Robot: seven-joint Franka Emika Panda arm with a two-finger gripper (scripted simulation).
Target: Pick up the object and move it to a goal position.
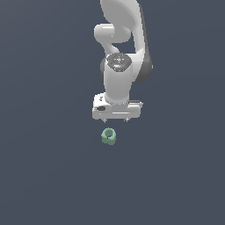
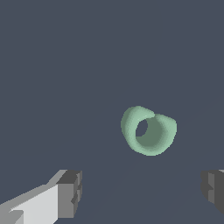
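The object (image 1: pixel 108 136) is a small pale green lumpy ring with a notch, lying on the dark grey floor just in front of the white arm. My gripper (image 1: pixel 116 119) hangs above and slightly behind it, apart from it, fingers spread wide and holding nothing. In the wrist view the object (image 2: pixel 148 130) shows its central hole and lies ahead of the gripper (image 2: pixel 142 192), nearer the one dark fingertip (image 2: pixel 213 189) than the other (image 2: pixel 70 192). Only short finger stubs show in the exterior view.
The white arm (image 1: pixel 121 48) rises behind the gripper toward the back of the exterior view. A plain dark grey floor (image 1: pixel 44 176) spreads all around, with no other objects or marker showing.
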